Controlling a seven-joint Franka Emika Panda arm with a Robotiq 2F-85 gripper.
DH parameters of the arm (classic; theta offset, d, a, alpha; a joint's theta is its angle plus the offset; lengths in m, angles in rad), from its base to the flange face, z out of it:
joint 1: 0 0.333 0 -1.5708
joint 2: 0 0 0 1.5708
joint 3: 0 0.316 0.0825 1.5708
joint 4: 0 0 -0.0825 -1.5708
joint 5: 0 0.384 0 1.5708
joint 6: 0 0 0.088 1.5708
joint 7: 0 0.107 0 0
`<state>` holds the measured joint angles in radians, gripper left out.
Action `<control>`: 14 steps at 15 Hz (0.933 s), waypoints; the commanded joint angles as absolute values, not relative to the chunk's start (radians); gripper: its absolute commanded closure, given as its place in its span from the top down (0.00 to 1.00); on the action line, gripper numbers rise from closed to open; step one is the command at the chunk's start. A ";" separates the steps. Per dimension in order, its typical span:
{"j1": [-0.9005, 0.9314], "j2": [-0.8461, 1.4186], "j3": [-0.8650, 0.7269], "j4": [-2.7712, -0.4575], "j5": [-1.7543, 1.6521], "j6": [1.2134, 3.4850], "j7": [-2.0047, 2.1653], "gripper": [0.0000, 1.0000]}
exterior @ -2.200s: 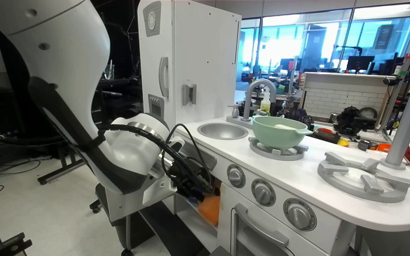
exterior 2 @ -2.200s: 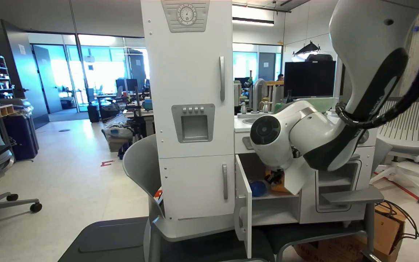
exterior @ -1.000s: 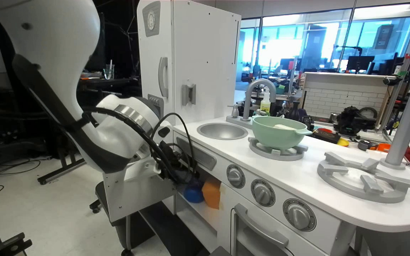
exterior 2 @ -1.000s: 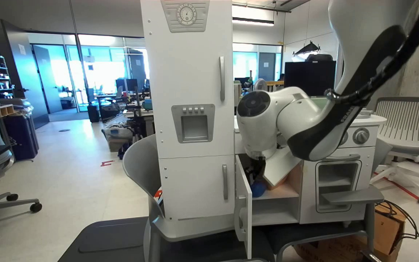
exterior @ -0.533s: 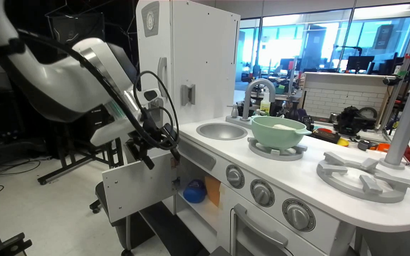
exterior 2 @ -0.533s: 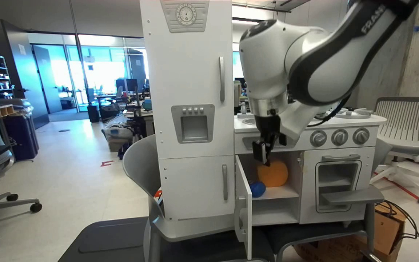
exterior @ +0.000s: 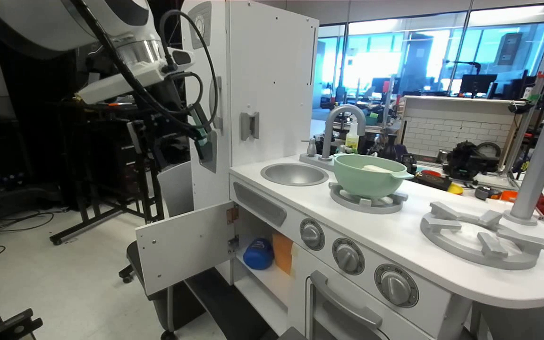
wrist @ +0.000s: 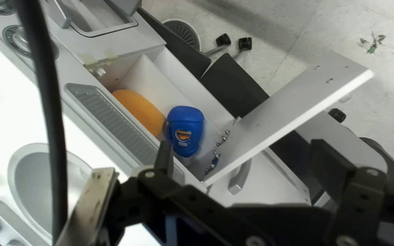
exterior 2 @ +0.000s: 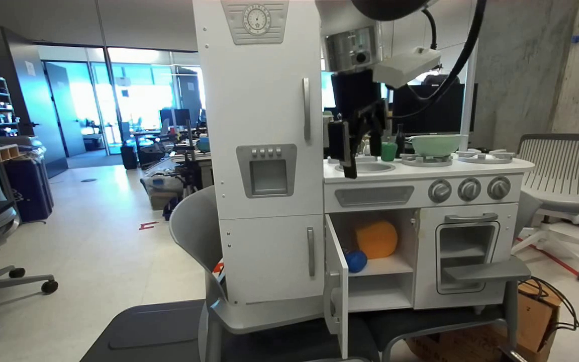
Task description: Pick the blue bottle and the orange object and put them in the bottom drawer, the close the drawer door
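The blue bottle lies on the shelf of the bottom drawer, a white compartment. It also shows in an exterior view and lies centrally in the wrist view. The orange object is beside it, on the oven side; it also shows in the wrist view. The drawer door stands wide open; it also shows in the wrist view. My gripper is open and empty; its fingers are far apart. In an exterior view, my gripper hangs above the compartment, near countertop height.
The tall white cabinet with its handle stands right beside the gripper. The countertop carries a sink, a faucet and a green bowl on a burner. The oven front adjoins the compartment.
My gripper has come out of the compartment and risen well above it. The blue bottle and orange object stay on the shelf, now fully uncovered. The door has not moved.
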<state>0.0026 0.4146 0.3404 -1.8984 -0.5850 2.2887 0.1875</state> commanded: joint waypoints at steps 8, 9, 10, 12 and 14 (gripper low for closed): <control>0.281 0.729 0.156 -1.686 -0.368 2.301 0.145 1.00; 0.283 0.765 0.148 -1.657 -0.350 2.299 0.142 1.00; 0.281 0.797 0.137 -1.637 -0.339 2.313 0.139 1.00; 0.276 0.865 0.110 -1.587 -0.324 2.323 0.127 1.00; 0.268 0.918 0.081 -1.540 -0.317 2.322 0.117 1.00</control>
